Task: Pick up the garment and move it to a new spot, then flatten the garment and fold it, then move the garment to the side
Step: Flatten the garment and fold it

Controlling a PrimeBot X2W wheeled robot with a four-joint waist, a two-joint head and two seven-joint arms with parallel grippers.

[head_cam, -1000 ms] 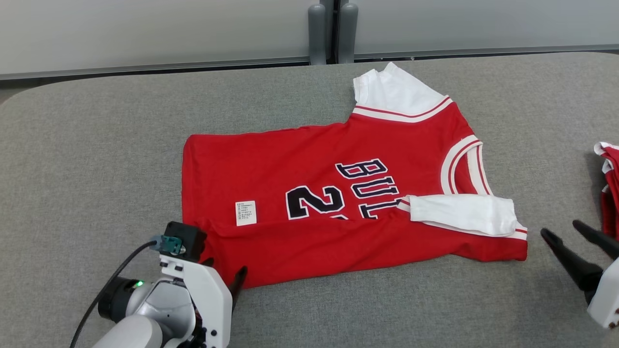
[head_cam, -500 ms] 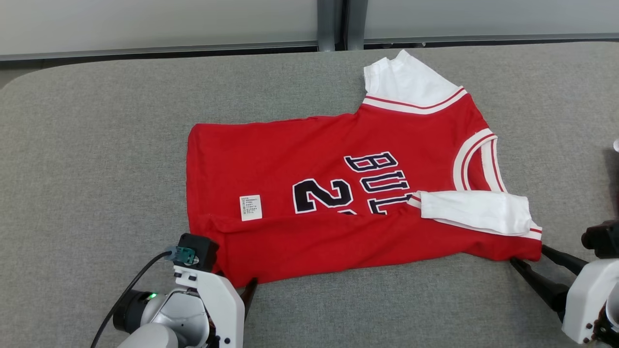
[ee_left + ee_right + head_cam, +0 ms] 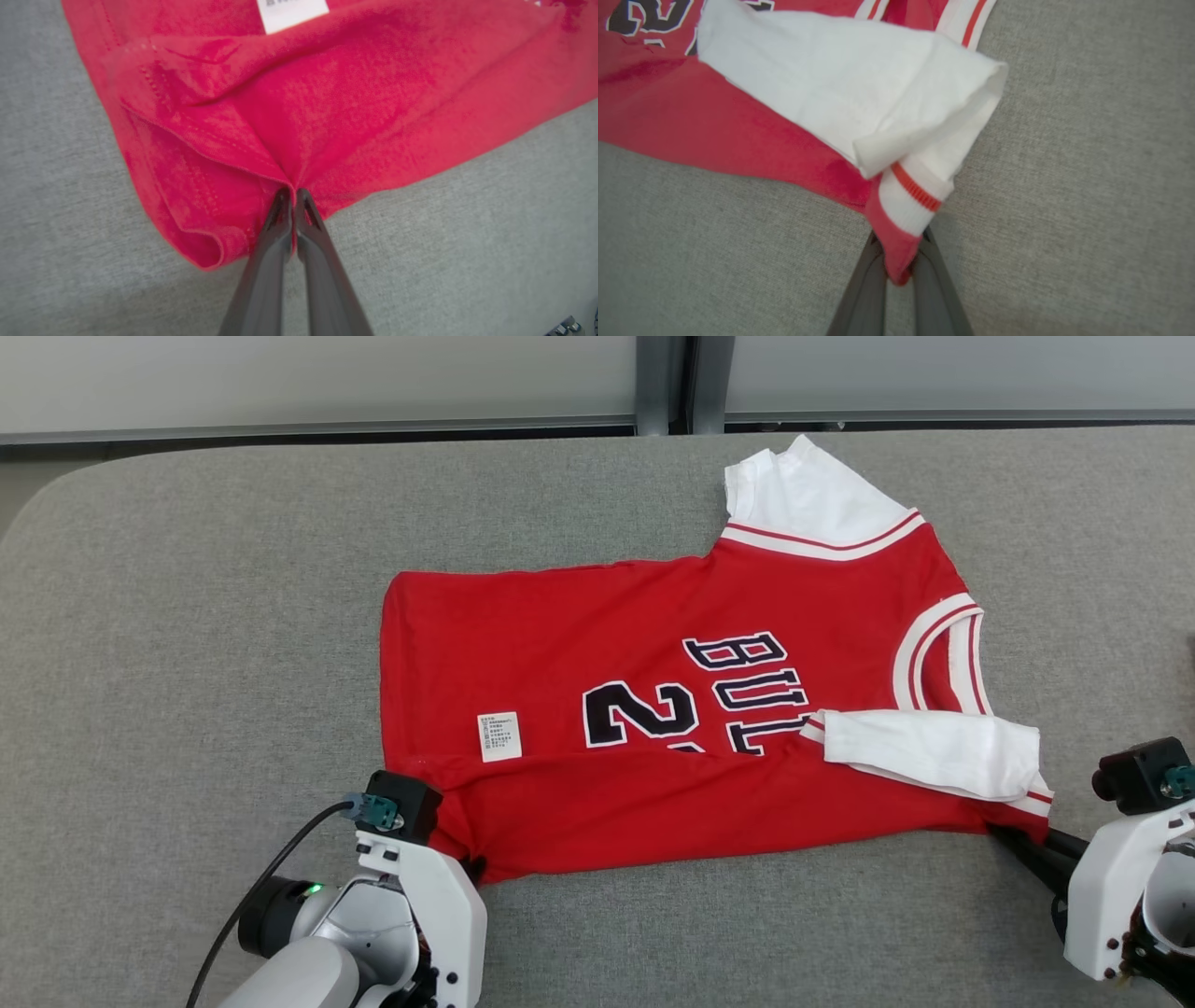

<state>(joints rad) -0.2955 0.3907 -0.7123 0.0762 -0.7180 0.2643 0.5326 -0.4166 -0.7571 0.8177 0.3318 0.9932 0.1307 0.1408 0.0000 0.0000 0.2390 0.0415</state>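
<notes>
garment (image 3: 672, 709) lies mostly flat on the grey table (image 3: 187, 616), centre-right, hem to the left, collar to the right, near long edge folded over. left gripper (image 3: 293, 191) is at the near-left corner, fingers pressed together and pinching the red hem fold; cloth puckers at the tips. right gripper (image 3: 900, 235) is at the near-right corner, fingers clamped on the red shoulder tip beside the striped trim. white sleeve (image 3: 934, 751) is folded across the body, just far of that pinch. care label (image 3: 499, 735) sits just far of the left grip. can't tell if either corner is off the table.
</notes>
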